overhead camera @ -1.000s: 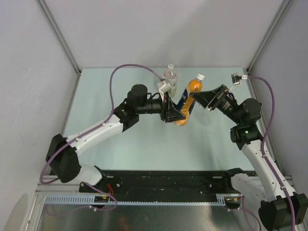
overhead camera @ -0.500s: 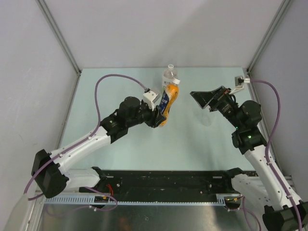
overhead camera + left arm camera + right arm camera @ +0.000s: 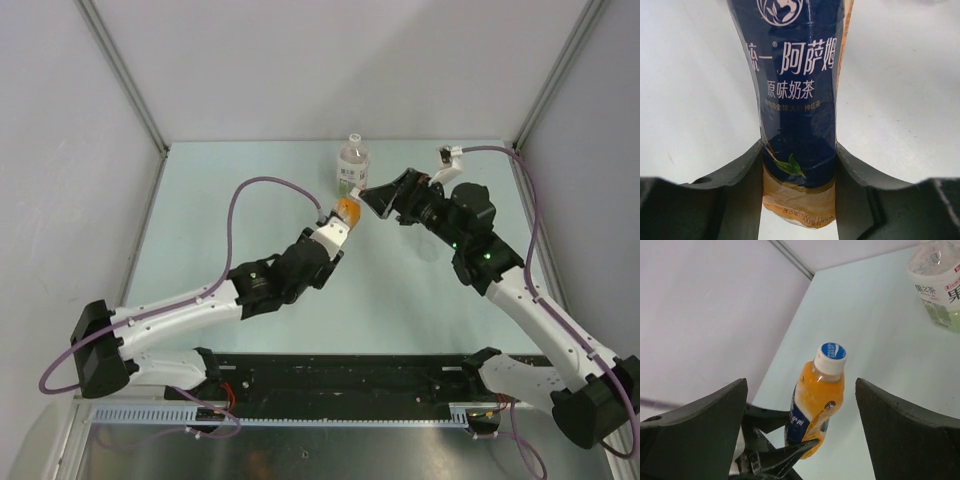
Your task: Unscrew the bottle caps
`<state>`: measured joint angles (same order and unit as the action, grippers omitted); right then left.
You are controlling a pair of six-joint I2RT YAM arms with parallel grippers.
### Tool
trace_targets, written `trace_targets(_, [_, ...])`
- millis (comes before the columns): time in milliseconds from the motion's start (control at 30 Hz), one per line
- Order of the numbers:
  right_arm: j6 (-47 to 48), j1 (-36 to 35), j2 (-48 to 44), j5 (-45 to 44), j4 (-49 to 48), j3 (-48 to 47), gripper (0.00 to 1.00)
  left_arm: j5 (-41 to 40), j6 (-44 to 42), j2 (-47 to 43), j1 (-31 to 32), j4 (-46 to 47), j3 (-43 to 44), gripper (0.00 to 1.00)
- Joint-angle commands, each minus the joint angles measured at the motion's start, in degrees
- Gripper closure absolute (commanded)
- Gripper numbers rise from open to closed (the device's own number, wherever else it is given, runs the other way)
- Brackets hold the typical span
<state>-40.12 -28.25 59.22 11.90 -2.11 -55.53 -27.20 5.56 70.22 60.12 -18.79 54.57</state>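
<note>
My left gripper (image 3: 799, 185) is shut on the lower body of an orange drink bottle (image 3: 797, 100) with a dark blue label, holding it off the table. In the right wrist view the bottle (image 3: 815, 400) tilts up toward the camera, and its blue-topped white cap (image 3: 831, 358) is on. My right gripper (image 3: 801, 385) stands open, one finger to each side of the cap end and touching nothing. From above, the right gripper (image 3: 375, 198) sits just right of the orange bottle (image 3: 347, 212). A clear bottle (image 3: 352, 168) stands upright behind, its whitish cap (image 3: 353, 140) on.
The clear bottle (image 3: 937, 280) is close behind the two grippers. Grey walls enclose the pale green table (image 3: 230, 190) at the left, back and right. A purple cable (image 3: 270, 182) loops over the left arm.
The left arm has drawn in and turned the orange bottle so that its cap points at the right gripper. The right gripper has swung left to the cap end, jaws a little narrower.
</note>
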Motion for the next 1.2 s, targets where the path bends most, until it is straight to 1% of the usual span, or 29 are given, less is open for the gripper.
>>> trace_targets(0, [2.07, -1.44, 2.99, -4.42, 1.06, -3.9, 0.1, -11.89, 1.1, -0.61, 3.31, -1.17, 1.3, 0.66])
trace_targets(67, [2.04, -1.87, 4.69, -4.17, 1.1, -4.59, 0.13, -13.6, 1.13, -0.23, 4.45, -1.65, 1.65, 0.66])
trace_targets(300, [1.32, -2.64, 8.19, -3.54, 0.29, -5.53, 0.32, -15.73, 1.6, 2.24, 6.62, -3.88, 3.56, 0.65])
trace_targets(567, [1.0, -2.77, 10.68, -2.38, -0.95, -5.55, 0.44, -15.72, 2.22, 2.27, 7.15, -4.65, 3.83, 0.65])
trace_targets(900, [-0.42, -2.05, 13.18, -0.73, -1.62, -5.51, 0.47, -15.54, 1.51, 3.6, 7.83, -5.11, 5.02, 0.65])
trace_targets(1167, [-1.81, -1.41, 12.42, 0.77, -1.93, -5.51, 0.48, -16.05, 1.46, 5.16, 8.45, -5.5, 5.64, 0.65])
